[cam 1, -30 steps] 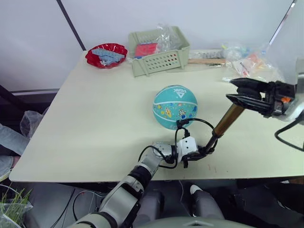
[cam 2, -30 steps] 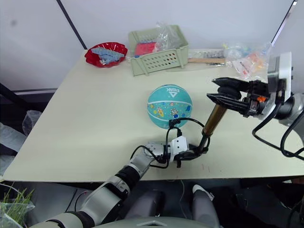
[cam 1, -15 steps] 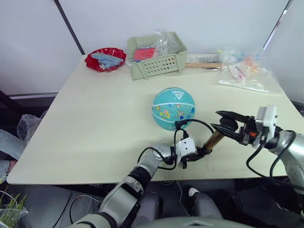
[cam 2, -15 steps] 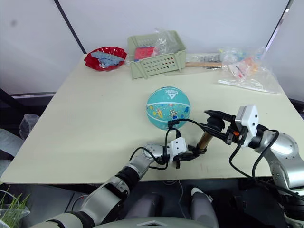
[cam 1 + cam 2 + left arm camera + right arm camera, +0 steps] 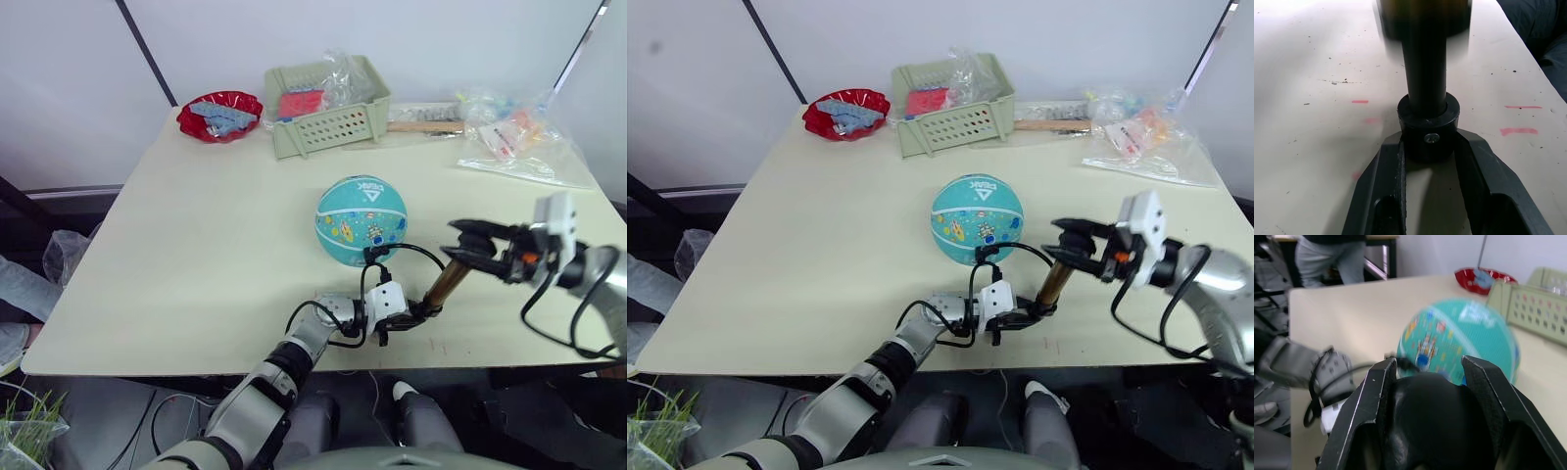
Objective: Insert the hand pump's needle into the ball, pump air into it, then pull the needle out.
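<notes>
Left eye view: the pump [image 5: 449,282] slanted up and rightward, base clenched by the left tool [image 5: 419,314], handle by the right tool [image 5: 477,250]. Its axis passed beside the ball [image 5: 361,220].

G1 arms & grippers – appearance only

Left arm [image 5: 257,403]: silver-grey segmented shells w/ black joint bands, slimmer toward wrist; white boxy module at wrist; thin black cables looping around it. Left gripper [image 5: 1427,147]: 2 matte black fingers, wide at base, hollowed inner faces, tapering to tips. Right arm [image 5: 1227,299]: rounded silver-grey shell; black cables hanging in loops beneath; white rectangular block w/ small dark spot on top of wrist; tiny orange/red mark by finger base. Right gripper [image 5: 1428,374]: 2 black angular fingers, flat bevelled faces, lighter worn edges.
</notes>
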Controlling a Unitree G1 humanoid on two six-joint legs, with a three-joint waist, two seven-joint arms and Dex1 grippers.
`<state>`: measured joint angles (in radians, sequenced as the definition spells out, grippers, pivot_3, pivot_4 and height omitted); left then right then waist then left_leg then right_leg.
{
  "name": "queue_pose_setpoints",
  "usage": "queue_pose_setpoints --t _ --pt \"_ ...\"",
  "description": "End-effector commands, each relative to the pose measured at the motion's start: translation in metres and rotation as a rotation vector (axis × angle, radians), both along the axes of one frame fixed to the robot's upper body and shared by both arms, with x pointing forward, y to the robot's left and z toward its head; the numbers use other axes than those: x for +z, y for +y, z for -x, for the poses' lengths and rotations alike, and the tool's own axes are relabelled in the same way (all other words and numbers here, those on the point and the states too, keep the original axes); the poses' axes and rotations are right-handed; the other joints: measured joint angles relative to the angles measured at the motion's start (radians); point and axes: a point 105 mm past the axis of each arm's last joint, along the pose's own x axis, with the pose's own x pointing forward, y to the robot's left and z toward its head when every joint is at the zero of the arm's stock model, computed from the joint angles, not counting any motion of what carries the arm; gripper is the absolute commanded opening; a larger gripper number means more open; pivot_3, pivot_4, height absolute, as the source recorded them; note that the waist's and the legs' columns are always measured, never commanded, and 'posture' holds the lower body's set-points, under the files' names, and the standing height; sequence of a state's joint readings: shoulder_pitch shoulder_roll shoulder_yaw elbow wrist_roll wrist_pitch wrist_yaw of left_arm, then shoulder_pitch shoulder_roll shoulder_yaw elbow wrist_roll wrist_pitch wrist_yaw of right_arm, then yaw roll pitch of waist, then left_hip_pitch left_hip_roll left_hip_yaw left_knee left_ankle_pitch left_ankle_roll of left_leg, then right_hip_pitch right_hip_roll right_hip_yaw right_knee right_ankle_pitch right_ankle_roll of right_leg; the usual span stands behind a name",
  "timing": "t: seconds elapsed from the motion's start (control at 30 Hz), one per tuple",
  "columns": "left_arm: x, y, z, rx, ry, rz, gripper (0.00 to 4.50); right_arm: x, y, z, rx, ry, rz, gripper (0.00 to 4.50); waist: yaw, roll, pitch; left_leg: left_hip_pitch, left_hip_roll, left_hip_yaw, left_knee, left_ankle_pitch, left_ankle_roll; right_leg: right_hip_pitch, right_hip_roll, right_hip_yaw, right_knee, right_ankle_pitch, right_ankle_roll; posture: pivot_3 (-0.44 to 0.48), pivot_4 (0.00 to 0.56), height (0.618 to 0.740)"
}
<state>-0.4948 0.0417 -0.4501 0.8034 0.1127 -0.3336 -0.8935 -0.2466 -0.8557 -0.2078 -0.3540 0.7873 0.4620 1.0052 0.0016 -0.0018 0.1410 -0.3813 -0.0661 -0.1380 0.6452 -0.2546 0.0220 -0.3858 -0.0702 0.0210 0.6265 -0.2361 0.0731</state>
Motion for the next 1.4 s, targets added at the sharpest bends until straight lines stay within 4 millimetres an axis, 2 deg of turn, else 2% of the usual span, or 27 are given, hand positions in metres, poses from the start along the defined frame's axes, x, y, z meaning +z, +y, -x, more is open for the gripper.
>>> queue_pose_setpoints --t 0.03,0.13,0.23,0.4,0.5,0.6,0.67,0.73,0.8,0.93,1.0,1.07,1.13,1.23,1.4 --pt "-0.045 0.026 0.017 0.025 0.135 -0.156 1.05 0.054 -0.008 0.015 0.031 -0.13 -0.046 1.67 0.006 -0.001 0.001 0.0 0.0 0.0 0.0 0.0 0.0 0.0 0.0 0.0 0.0 0.001 -0.002 0.0 0.15 0.74" --pt "-0.045 0.026 0.017 0.025 0.136 -0.156 1.05 0.078 -0.014 0.018 0.03 -0.153 -0.054 1.67 0.008 -0.002 0.002 0.0 0.0 0.0 0.0 0.0 0.0 0.0 0.0 0.0 0.0 0.001 -0.002 0.0 0.15 0.74" --pt "-0.045 0.026 0.017 0.024 0.137 -0.157 1.05 0.089 -0.015 0.021 0.035 -0.163 -0.043 1.67 0.009 0.0 0.003 0.0 0.0 0.002 -0.001 0.0 0.0 0.0 0.0 0.001 0.0 0.001 -0.001 0.0 0.15 0.74" --pt "-0.045 0.025 0.018 0.023 0.137 -0.156 1.05 0.077 -0.012 0.017 0.032 -0.11 -0.033 1.67 0.01 -0.001 0.004 -0.001 0.001 0.001 -0.001 0.0 0.0 -0.001 0.0 0.001 0.0 0.0 0.0 0.0 0.15 0.74" --pt "-0.045 0.025 0.018 0.025 0.136 -0.155 1.05 0.051 -0.01 0.014 0.022 -0.059 0.031 1.67 0.011 -0.001 0.004 -0.001 0.001 0.001 0.0 0.0 0.0 -0.001 0.0 0.001 0.0 0.0 -0.001 0.0 0.15 0.74" --pt "-0.045 0.025 0.018 0.028 0.136 -0.153 1.05 0.014 -0.009 0.009 -0.002 0.008 0.082 1.67 0.01 -0.004 0.001 0.001 0.001 0.001 -0.001 0.0 0.0 0.0 0.0 0.001 0.0 -0.001 0.001 0.0 0.15 0.74" --pt "-0.045 0.025 0.018 0.033 0.136 -0.15 1.05 -0.002 -0.006 0.009 0.003 0.023 0.081 1.67 0.01 -0.005 0.0 0.001 0.001 0.001 -0.001 0.0 0.0 0.0 0.0 0.001 0.0 -0.001 0.002 0.0 0.15 0.74" --pt "-0.045 0.025 0.019 0.035 0.139 -0.148 1.05 -0.027 0.0 0.006 -0.015 0.058 0.042 1.67 0.008 -0.009 -0.004 0.002 0.001 0.001 0.0 0.0 0.0 0.001 0.0 0.001 0.0 -0.001 0.002 0.0 0.15 0.74" --pt "-0.045 0.025 0.019 0.036 0.14 -0.149 1.05 -0.053 0.002 0.006 -0.02 0.076 0.097 1.67 0.008 -0.01 -0.009 0.003 0.002 0.001 -0.001 0.0 0.0 0.002 0.001 0.001 0.0 -0.002 0.002 0.0 0.15 0.74" --pt "-0.045 0.025 0.018 0.036 0.137 -0.15 1.05 -0.067 -0.002 -0.001 -0.08 0.077 0.068 1.67 0.005 -0.012 -0.011 0.005 0.002 0.002 -0.001 0.0 0.0 0.003 0.001 0.001 0.0 -0.002 0.002 0.0 0.15 0.74" --pt "-0.045 0.025 0.017 0.04 0.138 -0.149 1.05 -0.086 -0.004 0.0 -0.087 0.084 0.116 1.67 0.005 -0.011 -0.011 0.005 0.002 0.001 -0.001 0.0 0.0 0.004 0.002 0.001 0.0 -0.002 0.002 0.0 0.15 0.74" --pt "-0.045 0.025 0.017 0.038 0.138 -0.151 1.05 -0.097 -0.001 0.001 -0.086 0.091 0.111 1.67 0.005 -0.013 -0.012 0.006 0.002 0.001 -0.001 0.0 0.0 0.004 0.002 0.001 0.0 -0.002 0.002 0.0 0.15 0.74" --pt "-0.045 0.025 0.017 0.036 0.139 -0.152 1.05 -0.092 0.0 -0.001 -0.084 0.067 0.082 1.67 0.004 -0.012 -0.012 0.006 0.002 0.001 -0.001 0.0 0.0 0.004 0.002 0.001 0.0 -0.002 0.002 0.0 0.15 0.74" --pt "-0.045 0.025 0.017 0.033 0.139 -0.154 1.05 -0.057 0.0 -0.004 -0.062 -0.01 -0.008 1.67 0.004 -0.011 -0.011 0.006 0.001 0.001 -0.001 0.0 0.0 0.004 0.002 0.001 0.0 -0.002 0.002 0.0 0.15 0.74" --pt "-0.045 0.026 0.016 0.033 0.138 -0.154 1.05 -0.023 -0.003 0.0 -0.018 -0.051 -0.029 1.67 0.01 -0.007 -0.006 0.002 0.001 0.001 -0.001 0.0 0.0 0.001 0.001 0.001 0.0 0.0 0.0 0.0 0.15 0.74"
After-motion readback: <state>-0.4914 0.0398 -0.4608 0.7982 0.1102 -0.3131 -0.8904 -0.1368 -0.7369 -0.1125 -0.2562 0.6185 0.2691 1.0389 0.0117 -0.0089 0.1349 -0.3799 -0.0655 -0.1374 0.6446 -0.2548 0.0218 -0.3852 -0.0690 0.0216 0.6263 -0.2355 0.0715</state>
